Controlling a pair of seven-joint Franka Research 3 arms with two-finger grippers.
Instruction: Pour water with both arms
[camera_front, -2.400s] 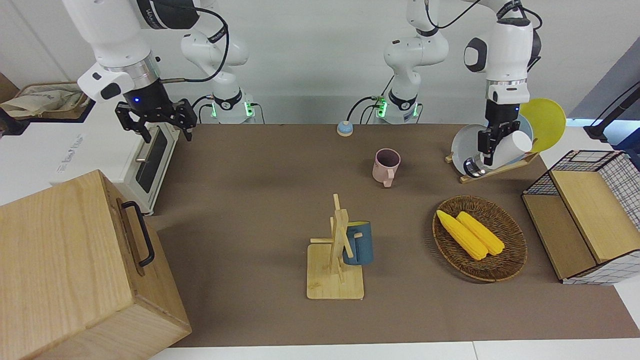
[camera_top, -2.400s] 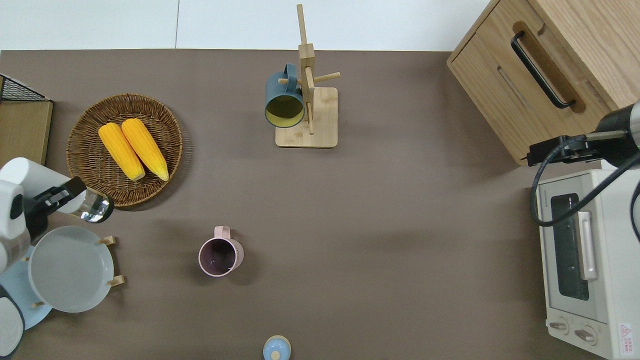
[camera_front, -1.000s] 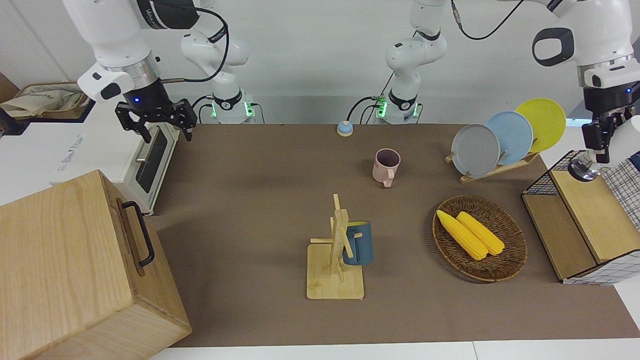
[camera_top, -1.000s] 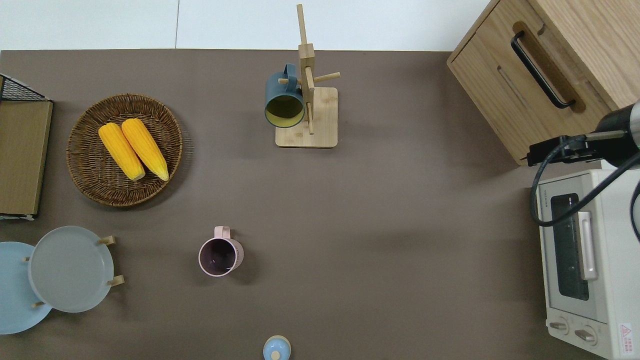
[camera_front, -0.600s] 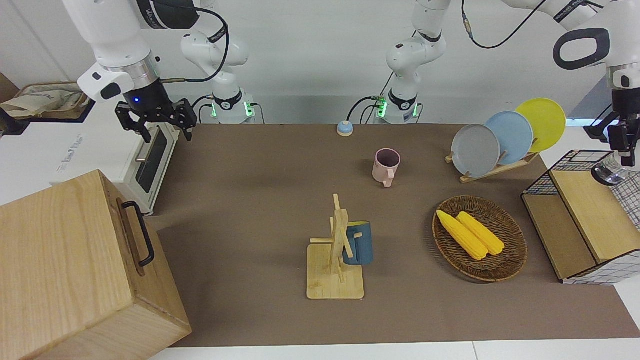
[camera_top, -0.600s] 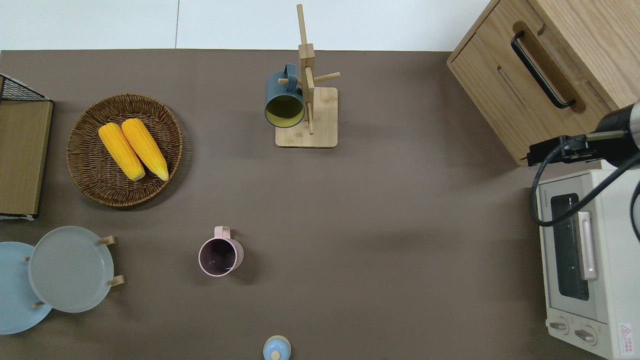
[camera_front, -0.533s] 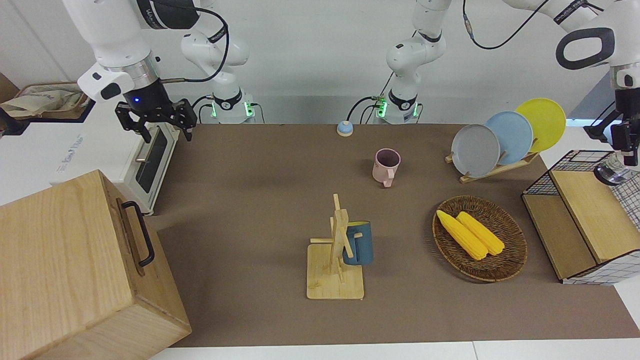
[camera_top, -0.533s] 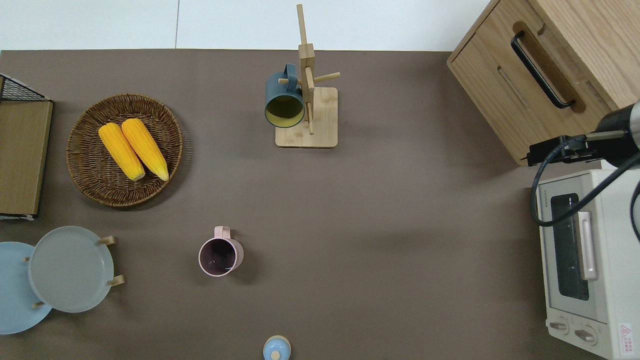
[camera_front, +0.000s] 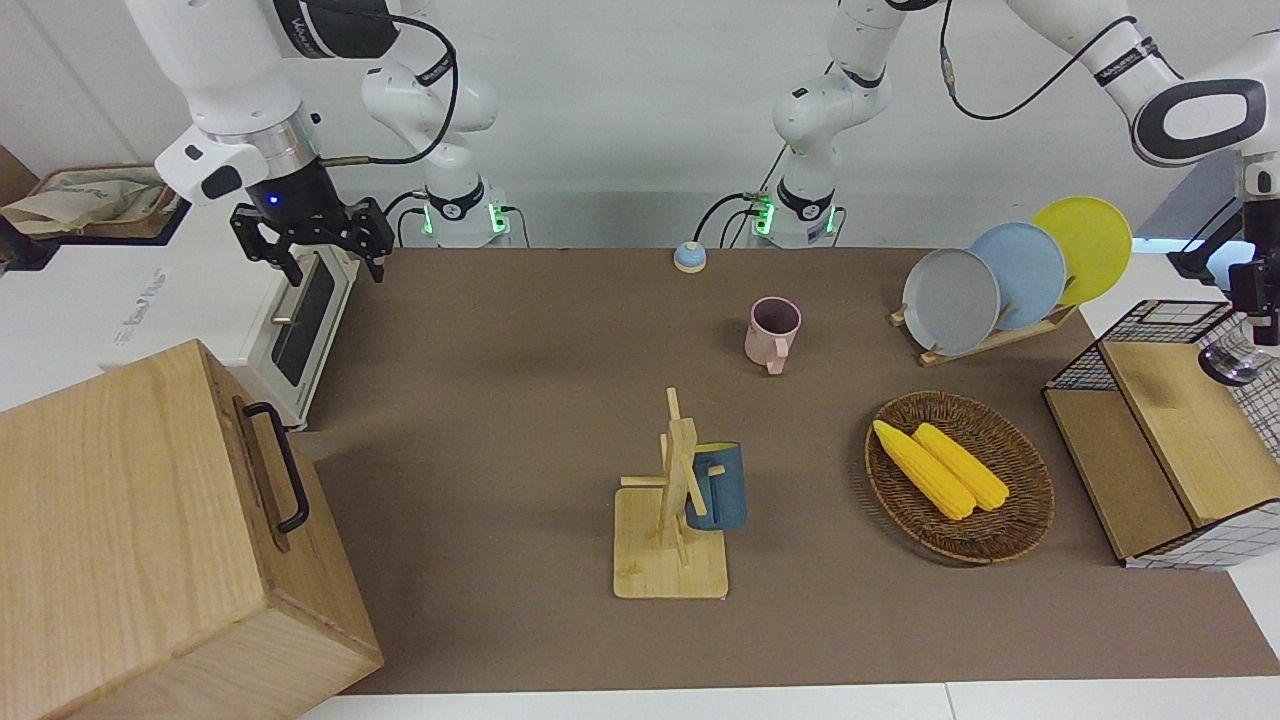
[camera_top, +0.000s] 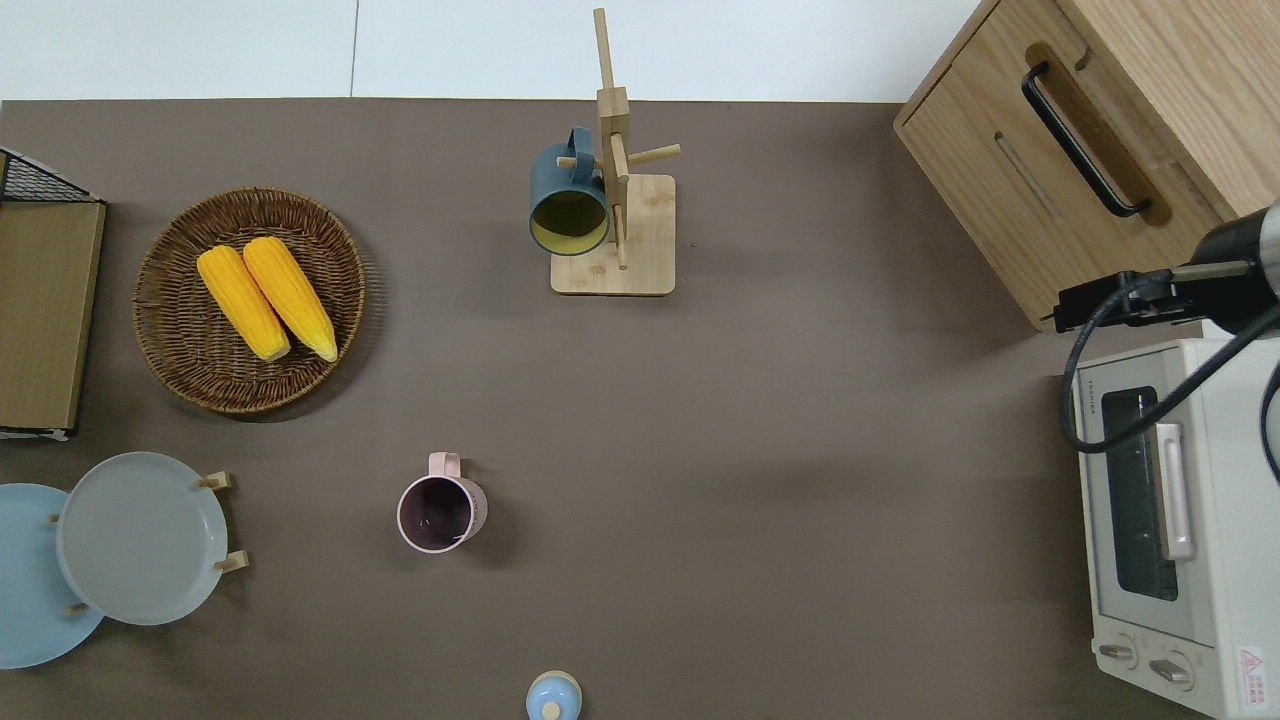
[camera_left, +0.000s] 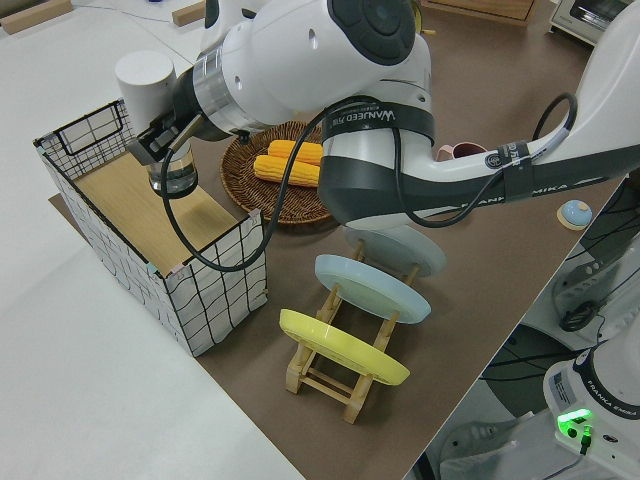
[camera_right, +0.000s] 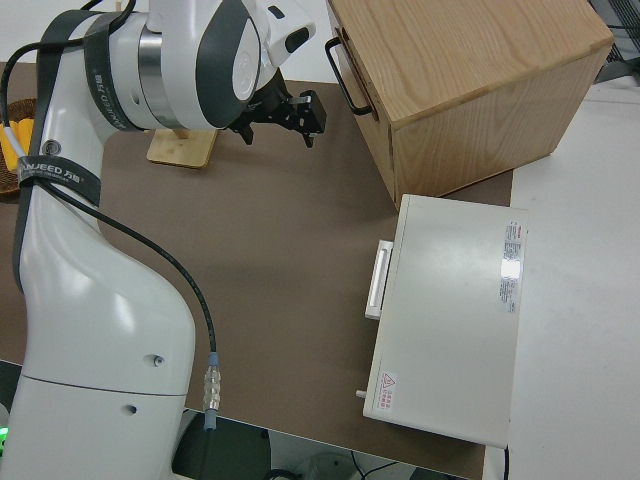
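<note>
Left gripper (camera_left: 160, 152) gripping bottle (camera_left: 160, 115), seemingly upright

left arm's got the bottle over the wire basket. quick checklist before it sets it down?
1. Left hand shut on the bottle: ok.
2. Bottle over the wooden shelf inside the wire basket: ok.
3. Bottle seated on the shelf: not ok, it appears to hang above it.
4. Pink mug upright, well away from the basket: ok.
5. Water in the mug: cannot tell.
6. Right arm parked, right hand open: ok.
</note>
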